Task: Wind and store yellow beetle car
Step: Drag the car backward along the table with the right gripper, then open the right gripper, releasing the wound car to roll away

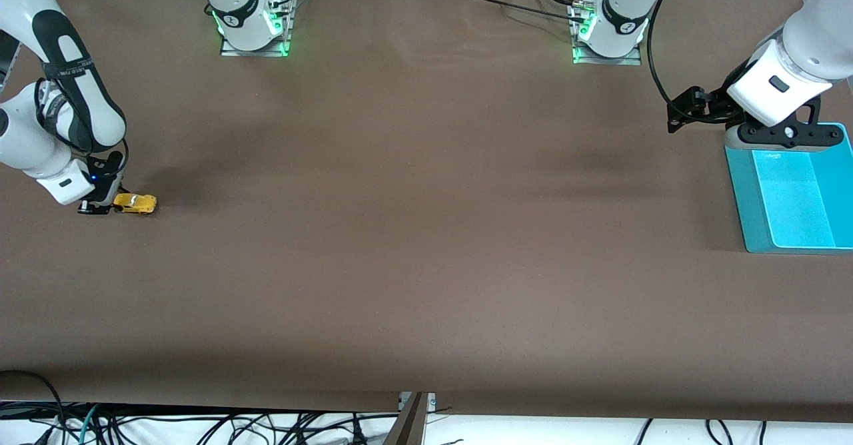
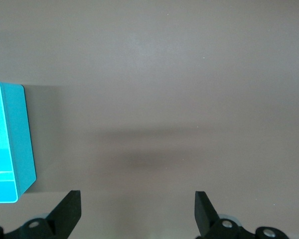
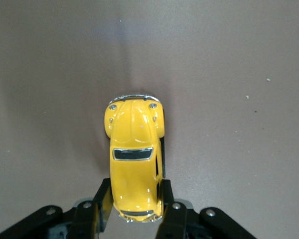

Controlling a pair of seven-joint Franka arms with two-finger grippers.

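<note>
At the right arm's end of the table (image 1: 426, 265), low against the brown surface: right tool (image 1: 106, 206), fingers (image 3: 100, 203) pinched narrow on the rear flanks of the yellow beetle car (image 1: 135, 203). Car on its wheels on the table, nose aimed toward the left arm's end, hood and windscreen clear of the fingers in the right wrist view (image 3: 135, 159). Looks like the winding stage: car gripped at the tail and kept on the surface, ready for a pull-back stroke or already somewhere within one; impossible to say from this moment alone whether the spring holds any charge.

Across the middle, only bare brown table between car and bin.

At the left arm's end: teal bin (image 1: 746, 192), open-topped, nothing visible inside. Left tool (image 2: 137, 211) waiting up over the table just beside the bin's rim (image 2: 25, 139), fingers spread wide, holding nothing.

Judged progress: early. Car grasped, storage not yet done. Left to do, by this reading: finish the winding, get the car across the table's full length, and set it down inside the bin well apart from its present spot.
</note>
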